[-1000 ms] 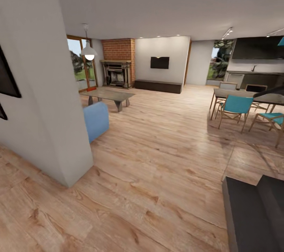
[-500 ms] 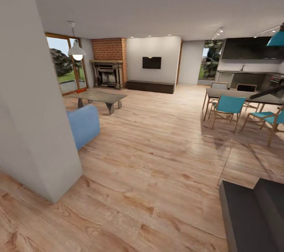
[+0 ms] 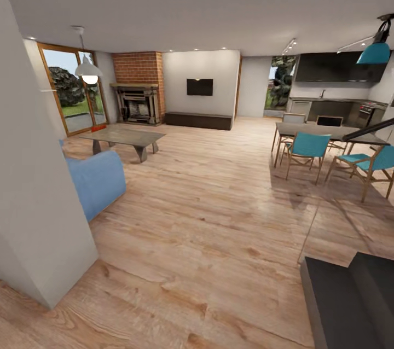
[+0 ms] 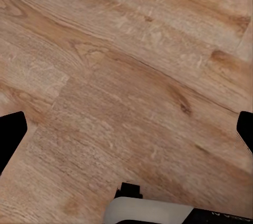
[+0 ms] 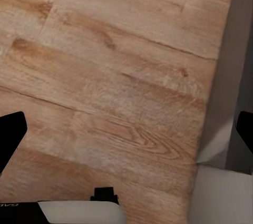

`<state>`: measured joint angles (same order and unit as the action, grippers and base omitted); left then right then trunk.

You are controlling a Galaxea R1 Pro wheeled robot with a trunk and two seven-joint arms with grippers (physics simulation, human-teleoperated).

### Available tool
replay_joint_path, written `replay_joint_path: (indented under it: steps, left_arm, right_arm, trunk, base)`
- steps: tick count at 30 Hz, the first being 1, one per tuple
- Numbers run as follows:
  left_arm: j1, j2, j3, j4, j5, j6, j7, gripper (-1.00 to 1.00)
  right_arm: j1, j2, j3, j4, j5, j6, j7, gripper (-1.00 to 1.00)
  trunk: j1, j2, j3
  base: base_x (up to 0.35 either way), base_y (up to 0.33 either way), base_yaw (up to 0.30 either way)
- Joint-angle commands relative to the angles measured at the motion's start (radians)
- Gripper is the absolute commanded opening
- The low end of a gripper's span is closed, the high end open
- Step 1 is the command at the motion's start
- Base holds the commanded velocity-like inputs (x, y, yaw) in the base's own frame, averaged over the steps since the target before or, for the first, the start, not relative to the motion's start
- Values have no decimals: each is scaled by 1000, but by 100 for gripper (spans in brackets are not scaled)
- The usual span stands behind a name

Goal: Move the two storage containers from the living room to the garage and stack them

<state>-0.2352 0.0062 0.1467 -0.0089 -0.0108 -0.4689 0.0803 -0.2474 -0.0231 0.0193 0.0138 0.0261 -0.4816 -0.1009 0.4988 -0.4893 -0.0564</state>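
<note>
The living room, with its light wood-plank floor (image 3: 219, 217), is seen ahead past a pale wall corner (image 3: 38, 217), and a wide line around that corner and the blue sofa (image 3: 98, 182) should be kept. A small red-orange patch (image 3: 98, 128), possibly a storage container (too small to be sure), is glimpsed by the glass door beyond the coffee table (image 3: 123, 137). The left gripper (image 4: 126, 145) and right gripper (image 5: 126, 134) are spread wide, with nothing held.
</note>
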Motion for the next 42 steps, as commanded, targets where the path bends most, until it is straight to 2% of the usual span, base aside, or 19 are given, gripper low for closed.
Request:
replay_joint_path:
  steps: [1,42]
  left_arm:
    - [-1,0,4,1,-1,-4,1,100]
    - [-1,-1,4,1,-1,-4,1,100]
  right_arm:
    - [-1,0,2,1,3,-3,-5,100]
    - [-1,0,4,1,6,-4,-5,100]
  trunk:
    - [1,-2,-2]
    - [1,-2,-2]
  base:
    - [326,0,-2]
    - [326,0,0]
